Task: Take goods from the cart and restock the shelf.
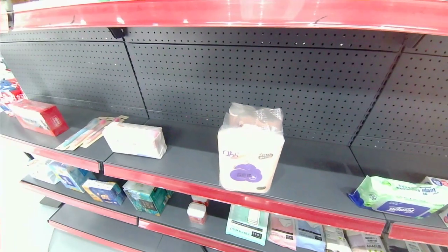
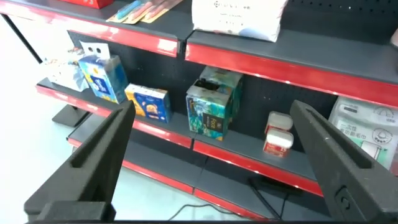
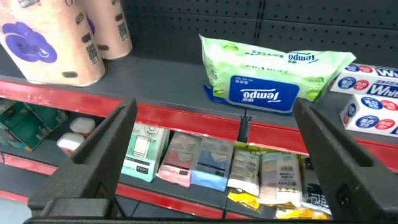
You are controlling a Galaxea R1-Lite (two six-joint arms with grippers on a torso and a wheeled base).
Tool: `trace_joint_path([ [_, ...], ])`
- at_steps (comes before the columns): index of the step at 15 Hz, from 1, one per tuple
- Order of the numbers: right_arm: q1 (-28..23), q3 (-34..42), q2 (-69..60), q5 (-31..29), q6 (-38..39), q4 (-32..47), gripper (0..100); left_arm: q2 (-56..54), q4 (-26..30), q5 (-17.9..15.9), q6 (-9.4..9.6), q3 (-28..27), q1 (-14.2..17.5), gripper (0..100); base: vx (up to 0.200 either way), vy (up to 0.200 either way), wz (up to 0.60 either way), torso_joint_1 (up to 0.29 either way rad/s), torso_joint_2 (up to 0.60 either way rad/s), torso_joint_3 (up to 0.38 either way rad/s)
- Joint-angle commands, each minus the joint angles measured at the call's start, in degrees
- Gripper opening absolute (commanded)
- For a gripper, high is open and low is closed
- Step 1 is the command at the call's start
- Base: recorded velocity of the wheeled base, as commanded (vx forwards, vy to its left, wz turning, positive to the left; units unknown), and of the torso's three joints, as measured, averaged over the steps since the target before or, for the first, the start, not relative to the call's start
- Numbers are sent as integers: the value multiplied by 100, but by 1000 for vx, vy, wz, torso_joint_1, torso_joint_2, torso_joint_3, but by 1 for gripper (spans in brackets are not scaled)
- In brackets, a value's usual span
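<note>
Grey shelf [image 1: 182,161] decking faced us. Nearest, our left gripper [image 2: 211,109] and right gripper [image 3: 216,104] hung spread wide, empty. Beyond, the tissue pack [image 1: 249,154] stood upright at the front lip; we judged the next item belonged beside it, toward the pegboard [image 1: 245,77].

Purple cloud label with small print on front of upright tissue pack [image 1: 250,154]. Right of it, green wipes pack [image 1: 395,200]: white lettering on blue label. Far left, red box [image 1: 39,117]: white print, unreadable.
</note>
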Motion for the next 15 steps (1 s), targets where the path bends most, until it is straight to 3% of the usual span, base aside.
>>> trace_joint_path([
  [1, 0, 0, 7, 187, -20, -1, 100, 18, 0, 4, -3, 0, 3, 100, 0, 0, 0, 0, 0, 0],
  [2, 26, -18, 113, 354, -178, 17, 100, 18, 0, 4, -3, 0, 3, 100, 0, 0, 0, 0, 0, 0],
  [3, 202, -536, 535, 846, -424, 52, 100, 18, 0, 4, -3, 0, 3, 100, 0, 0, 0, 0, 0, 0],
  [6, 308, -3516, 4270, 1207, 341, 26, 100, 18, 0, 4, -3, 0, 3, 100, 0, 0, 0, 0, 0, 0],
  [8, 334, -3621, 5588, 1435, 323, -106, 100, 18, 0, 4, -3, 0, 3, 100, 0, 0, 0, 0, 0, 0],
  [10, 510, -3542, 6327, 2103, 261, -642, 100, 18, 0, 4, -3, 0, 3, 100, 0, 0, 0, 0, 0, 0],
  [15, 791, -2777, 5887, 2296, -327, -695, 100, 18, 0, 4, -3, 0, -6, 100, 0, 0, 0, 0, 0, 0],
])
